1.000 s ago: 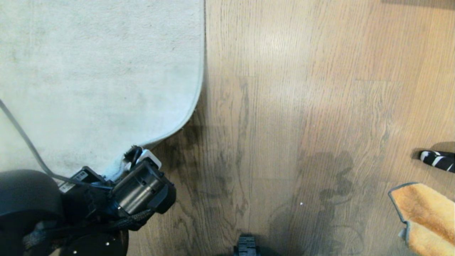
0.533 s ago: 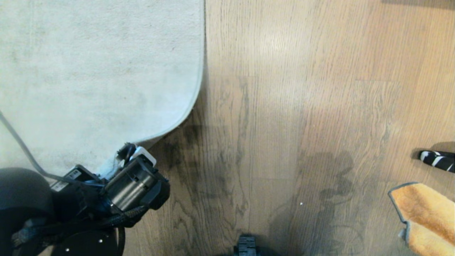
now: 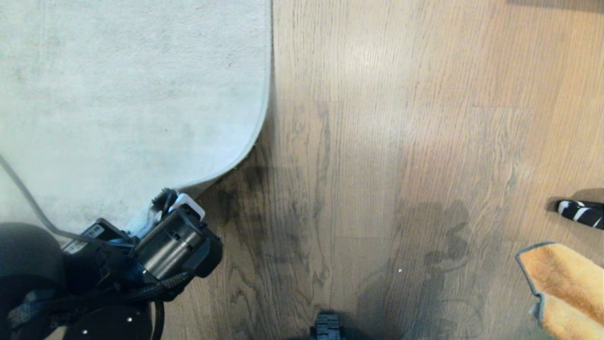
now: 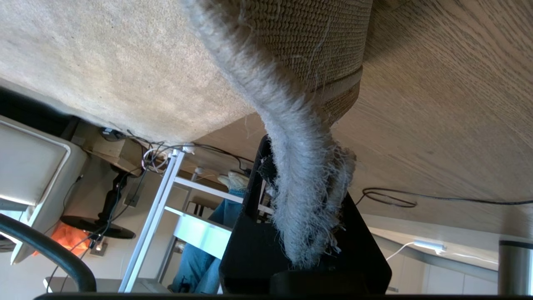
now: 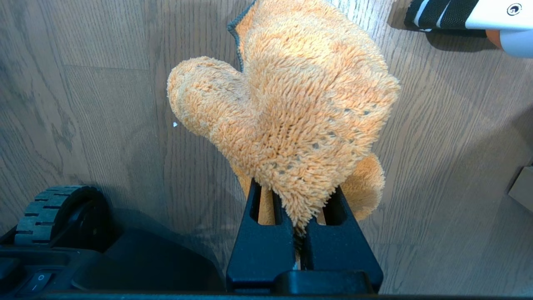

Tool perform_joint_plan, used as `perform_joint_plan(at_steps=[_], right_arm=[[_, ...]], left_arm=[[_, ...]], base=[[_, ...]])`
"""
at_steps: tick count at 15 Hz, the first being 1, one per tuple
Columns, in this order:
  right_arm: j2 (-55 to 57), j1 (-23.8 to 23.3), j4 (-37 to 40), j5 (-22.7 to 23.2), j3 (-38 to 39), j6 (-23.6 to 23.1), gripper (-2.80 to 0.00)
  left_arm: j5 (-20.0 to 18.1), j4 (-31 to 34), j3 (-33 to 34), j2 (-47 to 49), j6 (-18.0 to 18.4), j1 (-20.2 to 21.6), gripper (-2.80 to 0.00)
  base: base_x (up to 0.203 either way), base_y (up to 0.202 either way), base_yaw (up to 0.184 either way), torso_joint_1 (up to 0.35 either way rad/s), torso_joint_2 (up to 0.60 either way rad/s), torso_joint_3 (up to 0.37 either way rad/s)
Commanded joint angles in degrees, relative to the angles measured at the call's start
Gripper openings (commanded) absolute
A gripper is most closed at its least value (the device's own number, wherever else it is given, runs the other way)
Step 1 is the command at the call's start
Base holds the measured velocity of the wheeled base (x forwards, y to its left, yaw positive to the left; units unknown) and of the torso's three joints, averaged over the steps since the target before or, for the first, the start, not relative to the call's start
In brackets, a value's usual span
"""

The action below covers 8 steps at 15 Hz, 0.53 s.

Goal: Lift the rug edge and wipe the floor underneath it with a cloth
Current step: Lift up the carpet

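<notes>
The light grey-beige rug [image 3: 118, 94] covers the left of the brown plank floor [image 3: 377, 141]. Its near corner is pulled up, so the rug edge [image 3: 226, 171] curves away from the boards. My left gripper [image 3: 163, 208] is shut on that corner at the lower left. In the left wrist view the frayed rug edge [image 4: 291, 125] runs between the black fingers [image 4: 254, 175] of the left gripper [image 4: 304, 183], with tan woven backing [image 4: 316, 37] and floor [image 4: 437, 104] beside it. The orange cloth [image 3: 561, 278] hangs at the lower right. My right gripper [image 5: 296, 196] is shut on the cloth [image 5: 287, 104] above the floor [image 5: 83, 83].
A black-and-white striped object [image 3: 580, 212] lies on the floor at the right, just beyond the cloth. The base's wheel [image 3: 327, 328] shows at the bottom centre. Past the lifted rug, the left wrist view shows a person's jeans-clad legs [image 4: 200, 250], a white frame [image 4: 166, 200] and cables [image 4: 387, 196].
My left gripper has drawn a little to the left with the rug corner, and the curved rug edge has pulled back slightly off the floor. The cloth has not moved.
</notes>
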Motion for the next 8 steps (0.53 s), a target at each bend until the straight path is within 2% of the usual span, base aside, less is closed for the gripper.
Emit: perform_joint_plan(at_steps=[1, 8], right_arm=[[0.07, 0.01, 0.0, -0.02, 0.0, -0.05, -2.8], [0.07, 0.01, 0.0, -0.02, 0.0, -0.05, -2.8]], left_arm=[[0.39, 0.23, 0.09, -0.3, 0.02, -0.04, -2.8], [0.3, 0.13, 1.59, -1.18, 0.02, 0.05, -2.8]], base=[[0.0, 0.0, 0.0, 0.0, 0.0, 0.0], [0.0, 0.0, 0.0, 0.0, 0.0, 0.0]])
